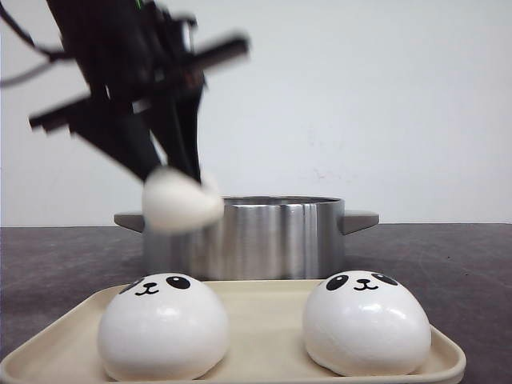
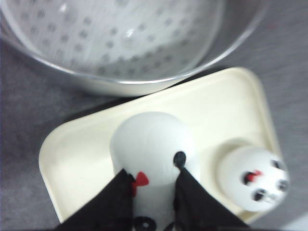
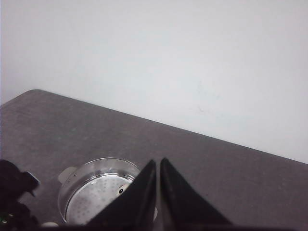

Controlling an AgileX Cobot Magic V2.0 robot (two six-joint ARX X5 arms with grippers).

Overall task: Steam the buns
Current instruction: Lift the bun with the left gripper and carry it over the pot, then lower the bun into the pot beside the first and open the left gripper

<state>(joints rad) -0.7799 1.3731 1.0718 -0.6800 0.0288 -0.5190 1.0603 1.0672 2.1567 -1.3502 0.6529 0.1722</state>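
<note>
Buns: one (image 1: 182, 200) hangs pinched in the left gripper (image 1: 172, 172) at upper left of the front view, before the steel pot (image 1: 264, 236); two (image 1: 163, 326) (image 1: 366, 322) sit on the cream tray (image 1: 268, 308). Only the right wrist view shows the right gripper (image 3: 158, 192), fingers pressed together, empty.

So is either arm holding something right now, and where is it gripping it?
The left gripper holds a bun, its jaws pinching opposite sides of the dome. The right gripper holds nothing; its jaws are shut.
</note>
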